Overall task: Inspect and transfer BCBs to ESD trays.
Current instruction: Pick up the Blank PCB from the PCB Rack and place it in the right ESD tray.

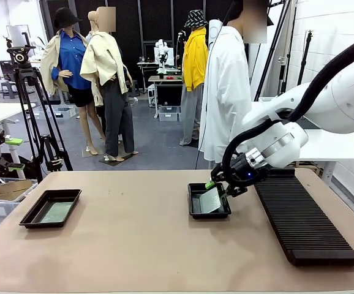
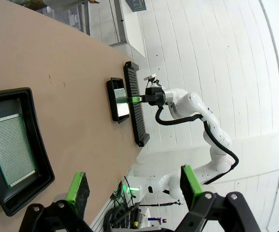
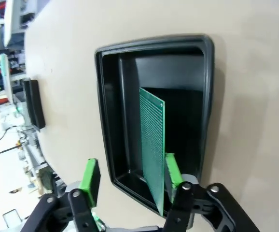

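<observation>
Bright, even light falls from above, and the worktop (image 1: 134, 239) carries only soft, faint shadows. My front view is sharp. Both wrist views bulge toward their edges; my right claw (image 3: 130, 175) looks slightly soft up close, and the white wall (image 2: 216, 48) glares.

Your right claw (image 3: 130, 169) is black with green pads (image 3: 90, 175). Just beside one pad, the BCB (image 3: 152, 140) is green with a grid of pale dots, over a black ESD tray (image 3: 111, 111). Ahead of your left claw (image 2: 133, 183), also black and green, a second BCB (image 2: 11, 150) shows the same green grid in a second ESD tray (image 2: 31, 104), black too, on a tan table (image 2: 62, 63).
</observation>
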### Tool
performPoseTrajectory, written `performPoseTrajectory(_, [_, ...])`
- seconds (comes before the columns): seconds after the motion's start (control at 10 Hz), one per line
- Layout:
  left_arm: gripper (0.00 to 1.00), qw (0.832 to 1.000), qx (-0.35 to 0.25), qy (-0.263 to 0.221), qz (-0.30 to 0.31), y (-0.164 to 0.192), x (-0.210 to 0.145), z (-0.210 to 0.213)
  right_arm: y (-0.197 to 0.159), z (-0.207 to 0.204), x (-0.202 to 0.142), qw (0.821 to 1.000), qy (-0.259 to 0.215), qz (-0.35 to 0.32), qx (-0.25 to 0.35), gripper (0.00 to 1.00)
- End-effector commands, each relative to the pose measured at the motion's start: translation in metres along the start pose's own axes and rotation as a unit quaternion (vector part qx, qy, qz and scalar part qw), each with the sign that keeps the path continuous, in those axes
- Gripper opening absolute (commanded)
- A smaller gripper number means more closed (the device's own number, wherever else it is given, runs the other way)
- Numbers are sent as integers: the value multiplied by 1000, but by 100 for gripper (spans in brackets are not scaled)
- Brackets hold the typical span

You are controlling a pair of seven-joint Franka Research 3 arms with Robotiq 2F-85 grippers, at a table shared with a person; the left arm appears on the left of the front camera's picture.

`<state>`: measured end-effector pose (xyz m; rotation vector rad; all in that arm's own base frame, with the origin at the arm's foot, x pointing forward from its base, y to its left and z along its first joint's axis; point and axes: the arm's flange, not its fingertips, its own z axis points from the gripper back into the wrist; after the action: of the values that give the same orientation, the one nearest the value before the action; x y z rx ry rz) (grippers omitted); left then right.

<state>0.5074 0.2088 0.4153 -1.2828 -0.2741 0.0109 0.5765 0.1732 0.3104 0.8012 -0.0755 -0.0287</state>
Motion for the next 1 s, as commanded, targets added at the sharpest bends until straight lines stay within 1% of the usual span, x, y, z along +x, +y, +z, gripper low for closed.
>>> performPoseTrajectory(0.0, [100,1000,4,-3,6,-3,2,0,25,10,9,999,1,2,-41,100])
performPoseTrajectory(0.3, [100,1000,4,-3,6,-3,2,0,54,34,12,996,1,28,-89,100])
performPoseTrajectory(0.6, [100,1000,4,-3,6,-3,2,0,66,46,14,990,13,43,-135,100])
performPoseTrajectory(0.8, [100,1000,4,-3,6,-3,2,0,66,44,15,989,26,46,-139,100])
performPoseTrajectory(0.9, [100,1000,4,-3,6,-3,2,0,61,47,10,990,6,52,-129,100])
